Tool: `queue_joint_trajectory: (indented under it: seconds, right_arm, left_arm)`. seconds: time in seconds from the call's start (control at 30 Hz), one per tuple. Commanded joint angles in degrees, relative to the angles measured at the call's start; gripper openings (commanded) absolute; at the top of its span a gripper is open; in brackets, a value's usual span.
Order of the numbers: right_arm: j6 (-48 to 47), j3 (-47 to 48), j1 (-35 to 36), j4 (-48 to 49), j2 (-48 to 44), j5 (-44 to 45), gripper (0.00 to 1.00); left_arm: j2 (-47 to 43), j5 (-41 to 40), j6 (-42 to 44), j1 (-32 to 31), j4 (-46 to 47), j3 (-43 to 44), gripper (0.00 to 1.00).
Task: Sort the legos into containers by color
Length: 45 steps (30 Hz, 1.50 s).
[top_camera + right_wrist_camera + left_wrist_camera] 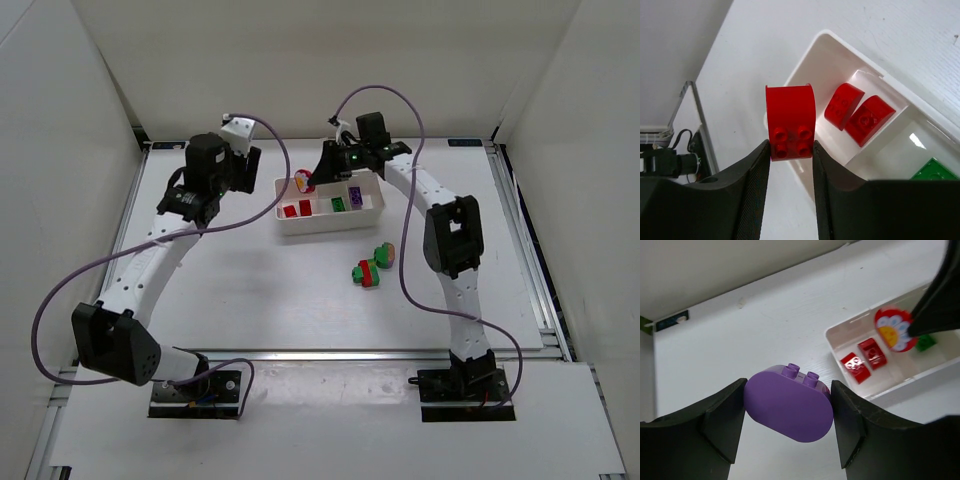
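Table [250,300] white, walled in. Tray [330,226] sits centre-far with its long side running left-right. It has three compartments: two red ones [860,112] in the left, a green one [338,205] in the middle, a purple one [355,197] in the right.

Left gripper [787,385] is up over bare table, left of the tray. Its jaws are part-spread and pinch the purple brick [788,410] by its rounded ends. The brick's long axis runs finger to finger, studs towards the far side.

Right gripper [790,147] hangs over the tray's far-left corner. Its jaws pinch the red brick [790,112] across the studded end. The brick's long axis runs on from the fingers, down towards the left compartment, and its flower face looks to the near side.

Loose bricks [372,265], red and green stacked, lie on the table near-right of the tray, apart from it.

Handling, my guess: all are light, stiff, glossy plastic and not fragile. Curved ends are slippery, so the purple one could swivel or squirt out, and flat sides make safer holds. The stacked ones will need a pull to split them.
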Motion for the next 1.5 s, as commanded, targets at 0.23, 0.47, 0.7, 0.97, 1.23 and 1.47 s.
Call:
queue_joint_trajectory:
  seconds: [0.23, 0.47, 0.7, 0.97, 1.23, 1.47]
  right_arm:
    - [-3.48, 5.32, 4.84, -3.02, 4.22, 8.97, 0.0]
    - [-5.24, 4.79, 5.37, -4.86, 4.49, 11.52, 0.54]
    - [-11.65, 2.07, 5.02, -5.65, -0.95, 12.23, 0.8]
    - [-19.12, -8.11, -0.24, -7.05, -16.24, 15.92, 0.83]
    - [-21.5, -24.1, -10.26, -11.97, -35.56, 18.91, 0.84]
    - [-21.33, -34.75, -20.28, -14.7, -45.52, 19.09, 0.84]
  left_arm:
    - [0.58, 19.6, -13.4, 7.72, -3.34, 6.09, 0.1]
    - [3.83, 22.32, -12.61, 7.72, -2.99, 8.03, 0.1]
    - [9.1, 30.48, -15.15, 6.49, 1.91, 10.05, 0.11]
    - [20.61, 34.8, -17.44, 0.43, 6.85, 19.17, 0.1]
    - [34.93, 39.54, -18.67, -6.51, 8.26, 30.26, 0.12]
    - [47.05, 41.04, -20.6, -10.56, 6.86, 40.8, 0.15]
